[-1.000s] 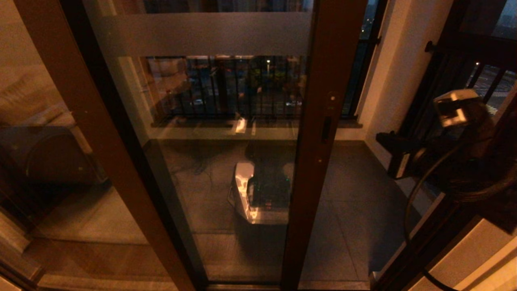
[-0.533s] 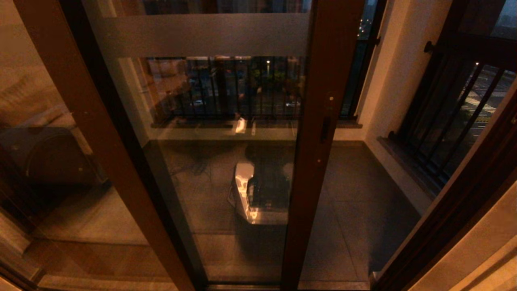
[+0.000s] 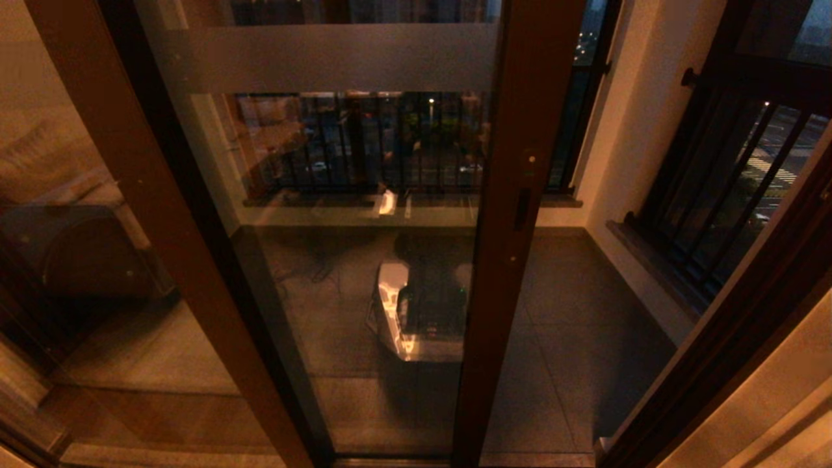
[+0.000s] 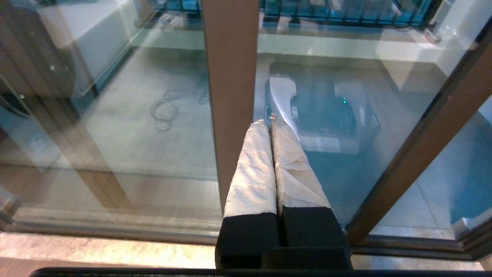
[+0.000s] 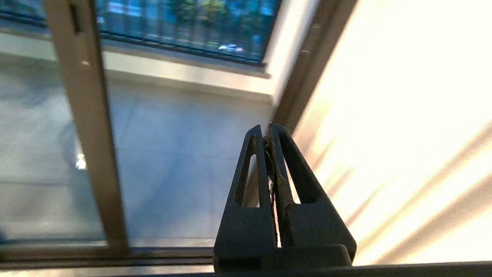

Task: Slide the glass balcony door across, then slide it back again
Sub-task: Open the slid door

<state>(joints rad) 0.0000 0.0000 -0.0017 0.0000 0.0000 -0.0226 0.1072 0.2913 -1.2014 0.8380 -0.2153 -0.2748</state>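
No legible writing in any view.
The frosted band [image 3: 338, 57] across the glass balcony door [image 3: 364, 260] shows no characters that can be read, and its brown stile [image 3: 520, 195] and small dark handle [image 3: 522, 208] carry no label or number.

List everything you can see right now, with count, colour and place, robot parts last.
sliding glass balcony door with reddish-brown frame: one, centre, partly open, gap to its right
small dark handle: one, on the door's stile
frosted band: one, grey, near the glass top
black balcony railing: beyond the door and along the right
grey tiled balcony floor: beyond the door
left gripper: one, tape-wrapped fingers shut, before the glass
right gripper: one, black fingers shut, holding nothing
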